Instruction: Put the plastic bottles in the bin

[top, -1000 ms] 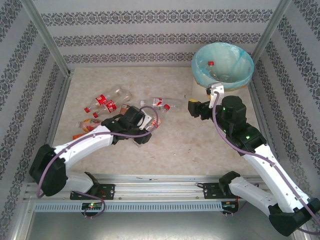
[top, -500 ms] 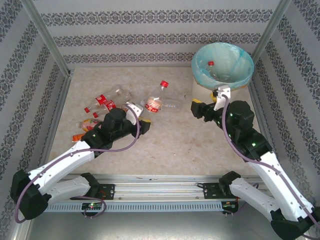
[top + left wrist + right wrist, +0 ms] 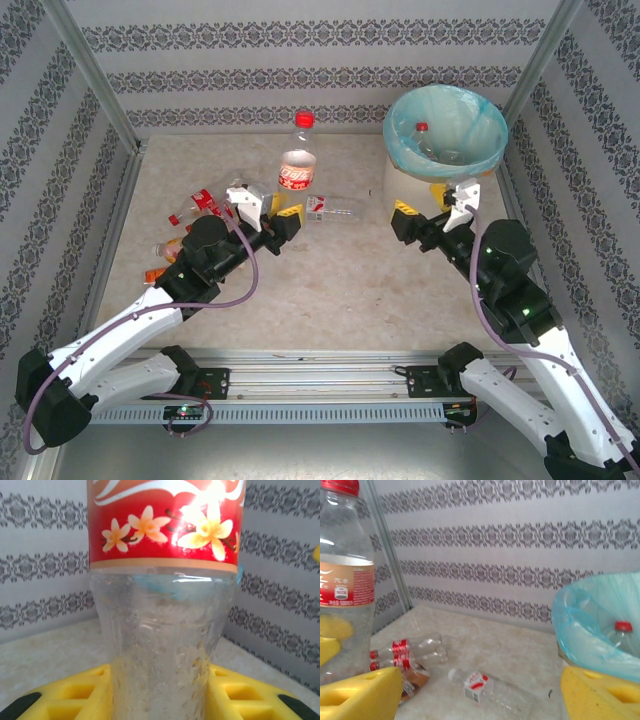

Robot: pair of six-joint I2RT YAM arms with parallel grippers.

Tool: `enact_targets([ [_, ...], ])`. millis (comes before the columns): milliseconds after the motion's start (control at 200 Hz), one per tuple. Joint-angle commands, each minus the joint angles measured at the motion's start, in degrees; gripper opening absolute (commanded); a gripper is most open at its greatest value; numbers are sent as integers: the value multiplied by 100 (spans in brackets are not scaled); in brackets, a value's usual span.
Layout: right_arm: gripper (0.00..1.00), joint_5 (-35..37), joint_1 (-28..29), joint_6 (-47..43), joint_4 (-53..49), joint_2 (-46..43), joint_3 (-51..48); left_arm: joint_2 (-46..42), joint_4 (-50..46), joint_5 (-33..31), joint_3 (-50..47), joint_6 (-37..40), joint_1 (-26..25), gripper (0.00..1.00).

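Starting w/ the bin [image 3: 393,140], far right: at least 2 binned bottles [image 3: 424,140] inside. Your left gripper [image 3: 285,212] has swung up off the pile [image 3: 205,208], clamped tight on a red-label bottle [image 3: 298,165], now upright mid-table, so carry it over next. Right gripper [image 3: 424,200] gapes, empty, beside the bin.

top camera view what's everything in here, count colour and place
held bottle: one, clear, red cap and label, upright
lying bottle: one, clear, white-red label, mid table
bottle pile: at least three, red and orange labels, left side, partly hidden
bin: one, cream, turquoise liner, far right, at least two bottles inside, one red-capped
table: one, beige
left gripper: one, yellow, shut on the held bottle
right gripper: one, yellow, open, beside the bin
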Motion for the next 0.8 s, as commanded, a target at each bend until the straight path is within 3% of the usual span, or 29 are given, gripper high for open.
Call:
enact_targets([
  [0, 82, -349, 61, -90, 586, -187, -135, -71, 862, 97, 37, -274, -37, 0],
  [270, 83, -665, 54, 213, 1631, -432, -631, -230, 772, 514, 254, -310, -37, 0],
  [630, 85, -1523, 66, 605, 2378, -157, -484, -474, 550, 829, 246, -260, -37, 0],
  [794, 86, -1898, 84, 803, 2284, 286, 39, -626, 379, 968, 208, -228, -37, 0],
])
